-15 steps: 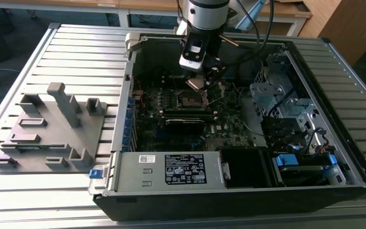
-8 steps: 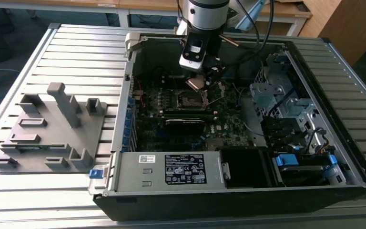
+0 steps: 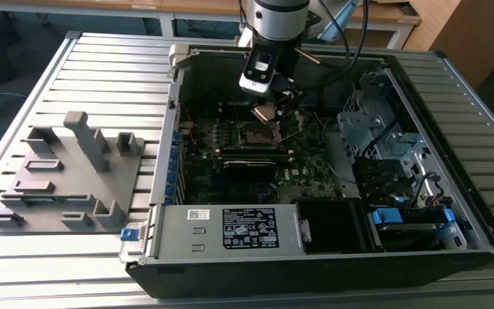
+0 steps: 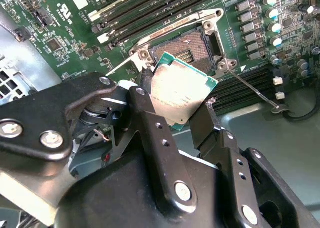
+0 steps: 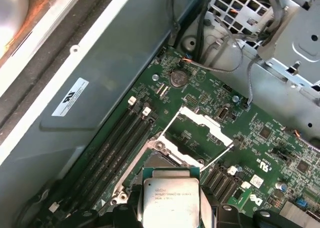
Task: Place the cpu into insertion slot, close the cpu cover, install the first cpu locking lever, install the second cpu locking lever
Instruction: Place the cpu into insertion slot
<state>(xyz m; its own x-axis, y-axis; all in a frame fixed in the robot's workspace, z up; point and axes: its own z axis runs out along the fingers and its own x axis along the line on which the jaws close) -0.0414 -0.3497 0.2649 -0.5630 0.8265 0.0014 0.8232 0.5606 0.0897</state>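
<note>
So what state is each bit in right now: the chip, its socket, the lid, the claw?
cpu: held by its edges, not seated.
gripper: shut on the cpu.
insertion slot: empty, uncovered.
cpu cover: swung open.
locking lever: released, swung out.
computer case: side open.

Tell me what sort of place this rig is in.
Probably a lab or workshop bench: an open computer case lies on a slatted metal table, a grey fixture plate beside it, wooden desks behind. The pincer holds the cpu near the insertion slot.
</note>
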